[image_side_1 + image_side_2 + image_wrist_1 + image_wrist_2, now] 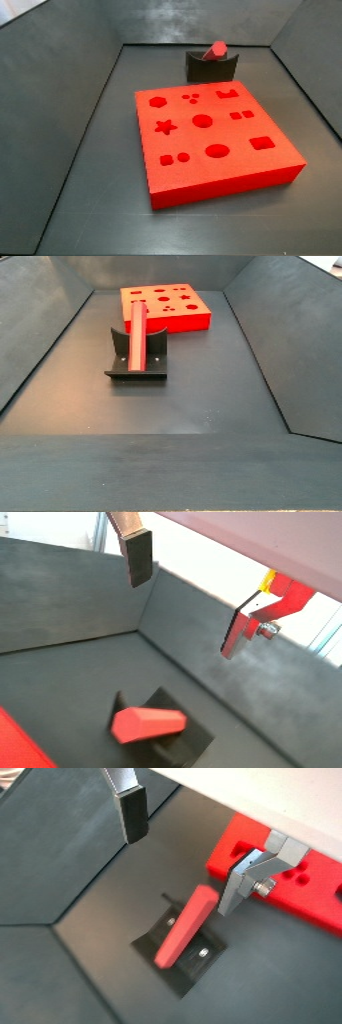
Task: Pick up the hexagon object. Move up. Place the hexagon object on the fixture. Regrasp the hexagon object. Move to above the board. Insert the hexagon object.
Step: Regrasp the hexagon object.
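The gripper [187, 853] hung released above the floor with nothing between its fingers [131, 813], while the hexagon peg [136, 334] lay in the fixture [138, 371] notch, just beside the board [167, 306] edge.

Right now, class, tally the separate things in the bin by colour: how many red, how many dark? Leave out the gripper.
Red: 2, the hexagon object and the board
Dark: 1, the fixture
Total: 3
The gripper hangs open above the fixture, holding nothing.
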Robot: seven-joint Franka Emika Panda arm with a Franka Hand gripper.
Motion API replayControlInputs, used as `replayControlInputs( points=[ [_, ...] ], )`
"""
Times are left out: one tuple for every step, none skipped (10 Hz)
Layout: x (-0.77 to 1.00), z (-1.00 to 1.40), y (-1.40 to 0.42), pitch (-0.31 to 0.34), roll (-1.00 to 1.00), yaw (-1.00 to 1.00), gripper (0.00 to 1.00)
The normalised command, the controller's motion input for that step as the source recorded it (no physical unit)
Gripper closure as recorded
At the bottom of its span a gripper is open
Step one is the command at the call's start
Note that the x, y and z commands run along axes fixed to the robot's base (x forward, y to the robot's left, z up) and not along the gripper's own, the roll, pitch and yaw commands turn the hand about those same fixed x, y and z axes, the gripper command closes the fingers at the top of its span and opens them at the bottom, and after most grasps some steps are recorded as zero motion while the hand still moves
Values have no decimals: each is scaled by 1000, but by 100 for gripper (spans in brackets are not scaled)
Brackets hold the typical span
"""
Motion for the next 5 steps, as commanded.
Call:
replayControlInputs(
  points=[
    [79, -4, -38, 95, 1000, 49, 0],
    [94, -4, -43, 132, 1000, 68, 0],
    [99, -7, -46, 176, 1000, 103, 0],
    [104, -5, -50, 200, 934, 136, 0],
    [106, -8, -50, 196, 809, 151, 0]
  ],
)
